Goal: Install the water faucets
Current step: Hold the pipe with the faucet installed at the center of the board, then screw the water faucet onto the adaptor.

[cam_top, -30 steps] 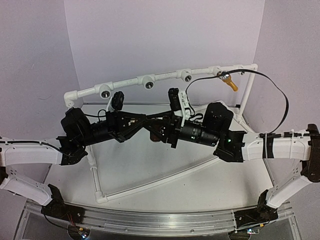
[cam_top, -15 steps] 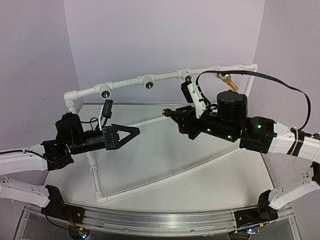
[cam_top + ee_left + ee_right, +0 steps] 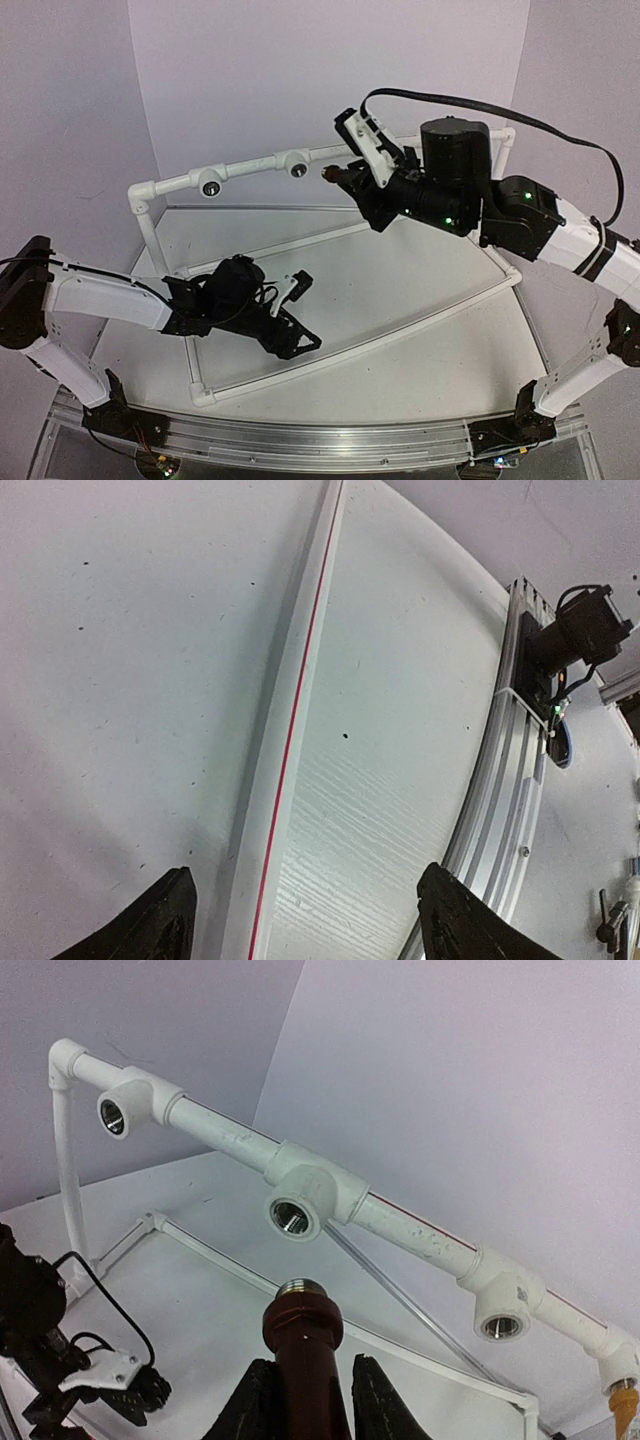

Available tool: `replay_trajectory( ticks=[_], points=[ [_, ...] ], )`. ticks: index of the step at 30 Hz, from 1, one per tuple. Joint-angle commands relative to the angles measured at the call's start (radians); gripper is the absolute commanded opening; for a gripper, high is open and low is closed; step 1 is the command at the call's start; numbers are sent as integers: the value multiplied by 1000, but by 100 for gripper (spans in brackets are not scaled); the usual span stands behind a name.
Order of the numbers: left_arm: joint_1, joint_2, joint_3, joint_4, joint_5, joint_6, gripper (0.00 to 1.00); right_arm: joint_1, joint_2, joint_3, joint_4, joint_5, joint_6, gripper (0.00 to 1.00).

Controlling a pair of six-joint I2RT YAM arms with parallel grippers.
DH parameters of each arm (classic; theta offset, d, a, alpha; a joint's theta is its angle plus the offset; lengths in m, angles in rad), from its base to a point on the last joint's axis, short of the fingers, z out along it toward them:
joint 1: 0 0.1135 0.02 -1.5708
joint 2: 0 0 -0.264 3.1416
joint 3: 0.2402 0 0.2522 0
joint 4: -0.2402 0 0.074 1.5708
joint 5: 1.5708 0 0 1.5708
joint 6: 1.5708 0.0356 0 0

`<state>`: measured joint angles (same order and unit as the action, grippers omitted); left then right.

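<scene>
Two faucets are in sight, and only one is in your grip. Your right pincer [image 3: 308,1385] is clenched on the dark reddish-brown faucet [image 3: 303,1325], with a finger [image 3: 256,1405] pressed to each side of its body. Its silvery threaded end sticks out beyond the fingertips. That end points at the second socket [image 3: 291,1216] from the left on the raised white pipe rail [image 3: 225,1135]. In the wrist view it sits close below the socket's dark opening but does not touch it.

From the top camera you see the same faucet [image 3: 329,172] held in the air just right of that socket [image 3: 297,169], level with the rail, with the right pincer [image 3: 345,178] behind it. The yellow-orange faucet [image 3: 623,1407] hangs from the fourth fitting [image 3: 615,1365] from the left on the rail, only partly inside the wrist picture. From above, the right arm [image 3: 520,215] hides it.

Your left pincer [image 3: 300,343] is low over the desk [image 3: 400,300], well apart from the rail. Its jaws stand wide apart, released and holding nothing. The left wrist view shows both finger tips [image 3: 160,925] spread over the desk. A white pipe with a red line [image 3: 285,740] runs between them in that view, and an aluminium track [image 3: 510,780] lies off to the side.
</scene>
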<state>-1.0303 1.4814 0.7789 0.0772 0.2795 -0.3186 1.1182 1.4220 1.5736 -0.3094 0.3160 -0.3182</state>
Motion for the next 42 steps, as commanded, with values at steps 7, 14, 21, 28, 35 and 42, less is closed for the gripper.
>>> replay_trajectory(
  ticks=[7, 14, 21, 28, 35, 42],
  points=[
    [-113, 221, 165, -146, -180, 242, 70, 48, 105, 115, -8, 112, -154, 0],
    [-138, 311, 190, -154, -221, 281, 57, 85, 71, 55, 54, 150, -242, 0],
    [-138, 377, 194, -148, -286, 299, 38, 145, 85, -90, 386, 322, -551, 0],
    [-138, 396, 174, -131, -303, 325, 27, 160, 165, -190, 801, 416, -941, 0],
    [-138, 389, 133, -105, -296, 359, 6, 117, 239, -215, 954, 392, -1171, 0],
    [-138, 409, 122, -89, -287, 358, 0, 86, 271, -222, 1003, 369, -1224, 0]
  ],
)
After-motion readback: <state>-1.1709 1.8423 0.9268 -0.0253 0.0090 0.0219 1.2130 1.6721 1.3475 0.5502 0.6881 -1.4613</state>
